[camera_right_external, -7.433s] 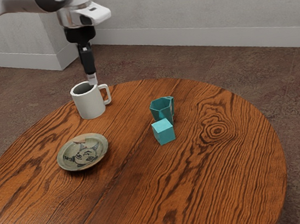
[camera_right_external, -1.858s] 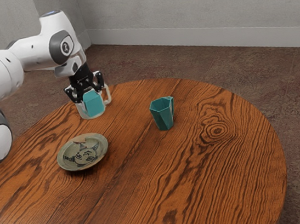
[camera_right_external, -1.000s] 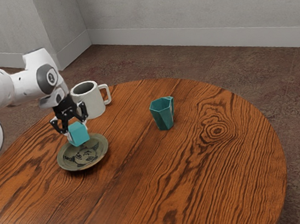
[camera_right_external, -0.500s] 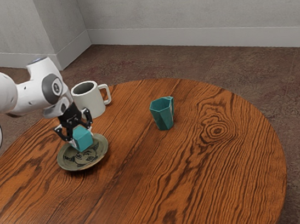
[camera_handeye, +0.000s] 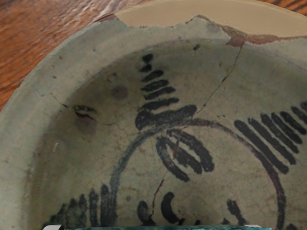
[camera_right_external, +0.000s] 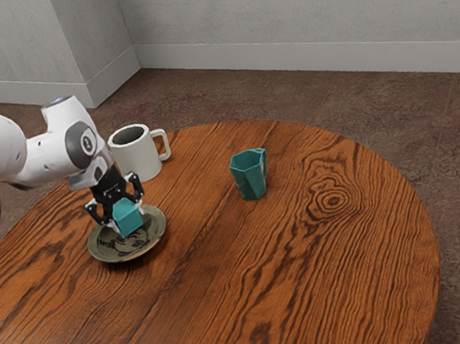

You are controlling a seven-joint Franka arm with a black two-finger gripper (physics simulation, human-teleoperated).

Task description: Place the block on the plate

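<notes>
Hovering low over the plate (camera_right_external: 137, 243), the hand (camera_right_external: 125, 215) is clamping the block (camera_right_external: 130, 221) between both fingers; contact beneath is staying unreadable. Setting-down step seems to be nearing release. Next move is calling for gentle seating, then opening and lifting clear.

We see a plain turquoise, cube-shaped block (camera_right_external: 129, 221) under the black of our two-finger gripper (camera_right_external: 126, 217) and the white and dark grey of our jointed arm (camera_right_external: 46, 156). The round, grey-green ceramic plate (camera_right_external: 158, 231) bears black brushwork: rows of short bars fanning off a thin ring, with thin dark cracks and a flat tan patch edged in rust brown along its rim. To us the cylindrical mug (camera_right_external: 137, 157) is plain off-white, the faceted mug (camera_right_external: 250, 179) deep teal, and the round wooden table (camera_right_external: 312, 280) orange-brown, streaked with dark grain and ringed at one knot.
</notes>
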